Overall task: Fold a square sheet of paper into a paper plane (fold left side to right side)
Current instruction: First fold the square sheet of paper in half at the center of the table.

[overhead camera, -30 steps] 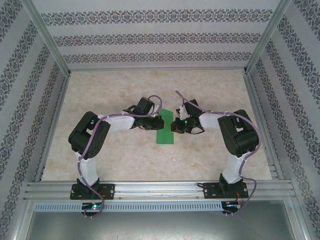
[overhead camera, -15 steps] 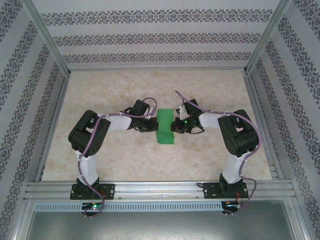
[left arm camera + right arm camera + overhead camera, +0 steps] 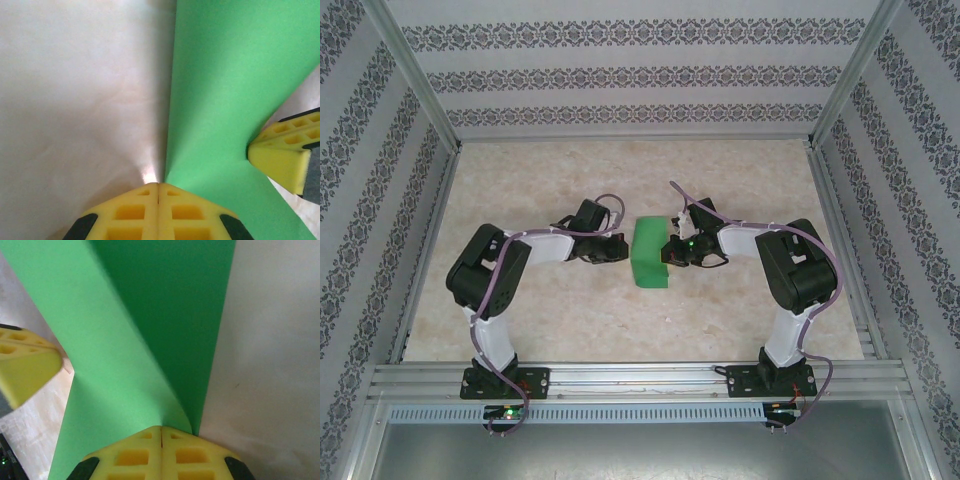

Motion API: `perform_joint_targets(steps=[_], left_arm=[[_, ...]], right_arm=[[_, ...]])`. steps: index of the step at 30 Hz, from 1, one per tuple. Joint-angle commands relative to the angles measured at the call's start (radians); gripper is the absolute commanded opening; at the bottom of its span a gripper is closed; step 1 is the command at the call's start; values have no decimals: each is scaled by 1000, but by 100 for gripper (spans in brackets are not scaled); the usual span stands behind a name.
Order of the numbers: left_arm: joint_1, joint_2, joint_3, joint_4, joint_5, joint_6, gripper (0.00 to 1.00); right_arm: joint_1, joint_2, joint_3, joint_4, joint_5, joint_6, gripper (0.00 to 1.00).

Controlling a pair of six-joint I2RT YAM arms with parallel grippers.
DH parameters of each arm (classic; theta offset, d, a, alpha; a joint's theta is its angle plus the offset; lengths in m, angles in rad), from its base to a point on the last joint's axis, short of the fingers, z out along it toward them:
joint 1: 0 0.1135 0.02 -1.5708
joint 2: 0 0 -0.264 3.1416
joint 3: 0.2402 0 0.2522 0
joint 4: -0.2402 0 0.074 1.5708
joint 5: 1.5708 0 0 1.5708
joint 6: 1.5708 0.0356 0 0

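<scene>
We see the square sheet of paper (image 3: 651, 253) between our two claws on the pale marbled tabletop (image 3: 550, 310). It is a bright green strip with part of it lifted off the surface. The left claw (image 3: 622, 252) sits at one long edge of the sheet and the right claw (image 3: 669, 252) at the opposite edge. The paper is therefore directly ahead of each tip, and the claws face one another across it.

In the left wrist view the left claw's yellow pads (image 3: 130, 212) are pressed flat together, with only a thin seam between them. The green sheet meets that tip, rises just ahead of it and spreads away toward the right claw, whose yellow finger shows at the sheet's far edge.

In the right wrist view the right claw's pads (image 3: 135, 457) are likewise pressed together. A lighter green flap curls down onto that tip, with a darker layer of the sheet behind it. The left claw's finger shows at the far edge of the flap.

The paper touches both tips, but we cannot tell whether either claw has an edge caught between its pads.
</scene>
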Motion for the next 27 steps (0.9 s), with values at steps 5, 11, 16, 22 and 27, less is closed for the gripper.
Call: perform_joint_targets(steps=[5, 11, 16, 22, 27], left_arm=[[-53, -59, 62, -65, -8, 62, 0], [-101, 39, 174, -123, -10, 73, 0], [-103, 93, 194, -124, -3, 71, 0], [-103, 130, 189, -127, -6, 71, 0], [-102, 154, 182, -133, -18, 68, 0]], right_arm=[[12, 58, -25, -95, 119, -24, 0], [12, 60, -25, -94, 119, -26, 0], [13, 63, -24, -94, 115, -26, 0], [13, 62, -22, -94, 115, -28, 0], [13, 56, -24, -90, 108, -30, 0]])
